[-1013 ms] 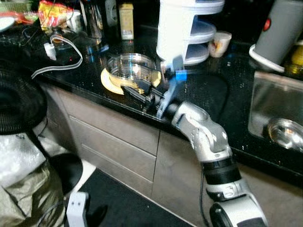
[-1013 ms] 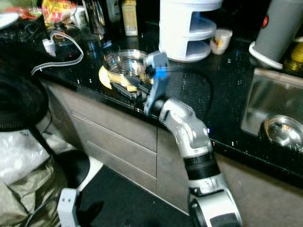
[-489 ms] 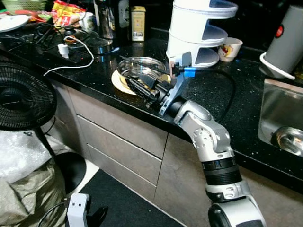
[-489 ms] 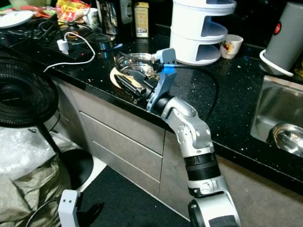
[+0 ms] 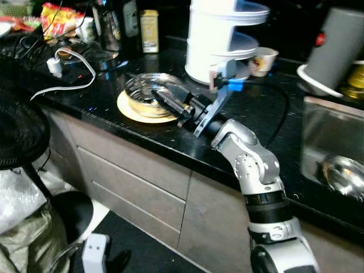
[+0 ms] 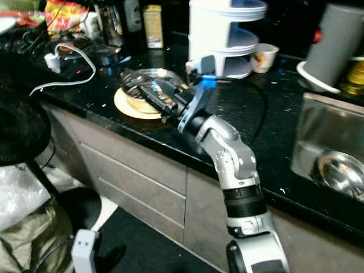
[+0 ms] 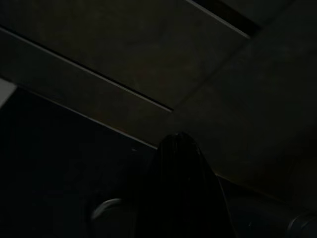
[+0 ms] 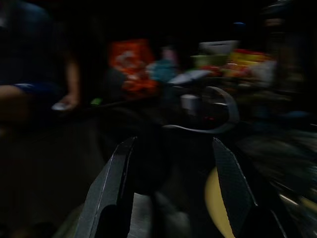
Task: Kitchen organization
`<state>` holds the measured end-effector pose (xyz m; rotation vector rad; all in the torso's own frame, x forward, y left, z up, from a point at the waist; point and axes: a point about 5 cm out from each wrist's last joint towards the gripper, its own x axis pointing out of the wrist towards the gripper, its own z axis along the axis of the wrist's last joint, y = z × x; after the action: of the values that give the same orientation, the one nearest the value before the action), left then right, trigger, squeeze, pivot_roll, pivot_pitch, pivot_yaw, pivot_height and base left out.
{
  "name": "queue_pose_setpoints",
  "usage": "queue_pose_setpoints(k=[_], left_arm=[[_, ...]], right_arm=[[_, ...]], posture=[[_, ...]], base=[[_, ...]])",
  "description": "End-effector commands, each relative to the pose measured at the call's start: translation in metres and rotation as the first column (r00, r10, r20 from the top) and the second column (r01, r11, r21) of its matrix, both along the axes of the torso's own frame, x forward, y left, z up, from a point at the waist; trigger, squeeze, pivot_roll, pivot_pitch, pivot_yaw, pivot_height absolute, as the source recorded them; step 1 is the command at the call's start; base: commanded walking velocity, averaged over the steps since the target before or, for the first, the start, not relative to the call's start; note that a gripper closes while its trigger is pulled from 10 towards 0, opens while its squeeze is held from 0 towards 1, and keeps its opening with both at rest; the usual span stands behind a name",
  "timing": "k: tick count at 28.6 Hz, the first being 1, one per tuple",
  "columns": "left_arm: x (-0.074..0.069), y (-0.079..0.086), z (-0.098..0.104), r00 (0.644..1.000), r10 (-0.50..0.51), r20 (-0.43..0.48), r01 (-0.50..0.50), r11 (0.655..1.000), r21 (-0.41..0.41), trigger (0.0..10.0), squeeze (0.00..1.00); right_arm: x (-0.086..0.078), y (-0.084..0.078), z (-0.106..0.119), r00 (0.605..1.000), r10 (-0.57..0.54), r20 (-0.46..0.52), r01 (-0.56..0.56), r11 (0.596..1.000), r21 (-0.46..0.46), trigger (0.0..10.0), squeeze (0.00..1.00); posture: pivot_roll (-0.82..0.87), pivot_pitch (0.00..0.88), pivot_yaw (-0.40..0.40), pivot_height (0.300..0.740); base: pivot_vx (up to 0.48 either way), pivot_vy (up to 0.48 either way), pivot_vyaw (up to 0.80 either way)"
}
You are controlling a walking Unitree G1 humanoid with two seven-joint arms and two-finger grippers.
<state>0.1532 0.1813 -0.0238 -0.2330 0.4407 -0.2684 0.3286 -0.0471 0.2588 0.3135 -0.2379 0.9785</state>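
Observation:
A clear glass bowl (image 5: 147, 90) sits on a yellow plate (image 5: 135, 111) near the front edge of the black counter (image 5: 256, 114). My right gripper (image 5: 164, 100) reaches in from the right at the bowl's near right rim. Its two black fingers are open with nothing between them. Whether they touch the glass is unclear. In the right wrist view the right gripper (image 8: 172, 144) has its fingers spread wide, with the yellow plate (image 8: 218, 198) beside one finger. The left arm hangs idle; its dark wrist view catches one black finger (image 7: 181, 173) before the cabinet drawers (image 7: 124, 64).
A white tiered stand (image 5: 219, 34) and a cup (image 5: 263, 57) are behind the bowl. A grey jug (image 5: 335, 42) and a sink (image 5: 335, 165) lie to the right. A white cable (image 5: 62, 62) is on the left, a black fan (image 5: 17, 136) beside the cabinets. A person's arm (image 8: 29, 94) shows blurred.
The camera has shifted and blurred. My right gripper has edged from the plate's front edge in toward the bowl's rim, fingers still open.

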Motion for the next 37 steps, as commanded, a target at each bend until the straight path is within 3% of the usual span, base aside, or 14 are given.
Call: queue_pose_setpoints(k=[1,7,12,17,26,30,37], left_arm=[[-0.004,0.000,-0.001,1.000,-0.009,-0.013,0.009,1.000,0.009,10.0,0.00],[-0.003,-0.001,0.002,1.000,-0.012,-0.007,0.012,1.000,0.009,10.0,0.00],[-0.003,-0.001,0.004,1.000,-0.009,0.000,0.009,1.000,0.008,10.0,0.00],[-0.004,0.000,0.003,1.000,-0.009,-0.003,0.009,1.000,0.012,10.0,0.00],[-0.005,0.001,0.000,1.000,-0.009,-0.009,0.009,1.000,0.014,10.0,0.00],[-0.004,0.001,-0.001,1.000,0.002,-0.010,-0.002,1.000,0.003,10.0,0.00],[-0.003,0.001,-0.001,1.000,-0.003,-0.010,0.003,1.000,0.002,10.0,0.00]], right_arm=[[-0.006,0.000,0.007,0.998,0.038,0.048,-0.039,0.999,0.014,10.0,0.00],[-0.009,0.001,0.008,0.997,0.063,0.054,-0.064,0.998,0.025,10.0,0.00],[-0.007,-0.004,0.013,0.998,0.055,0.023,-0.057,0.992,0.110,10.0,0.00],[0.003,-0.017,0.018,1.000,-0.027,-0.017,0.029,0.984,0.175,10.0,0.00],[0.014,-0.026,0.017,0.991,-0.097,-0.091,0.114,0.974,0.194,10.0,0.00],[0.019,-0.037,0.023,0.986,-0.093,-0.141,0.131,0.947,0.293,10.0,0.00],[0.023,-0.046,0.026,0.982,-0.123,-0.143,0.162,0.939,0.304,10.0,0.00]], posture=[[0.11,0.000,-0.065,0.740],[0.11,0.000,-0.065,0.740],[0.11,0.000,-0.062,0.740],[0.11,0.000,-0.061,0.740],[0.11,0.000,-0.064,0.740],[0.11,0.000,-0.065,0.740],[0.11,0.000,-0.064,0.740]], base=[[0.274,0.000,0.80],[0.274,0.000,0.80],[0.268,0.000,0.32],[0.050,0.000,0.00],[0.000,0.000,0.00],[0.000,0.000,-0.80],[0.000,0.000,-0.80]])
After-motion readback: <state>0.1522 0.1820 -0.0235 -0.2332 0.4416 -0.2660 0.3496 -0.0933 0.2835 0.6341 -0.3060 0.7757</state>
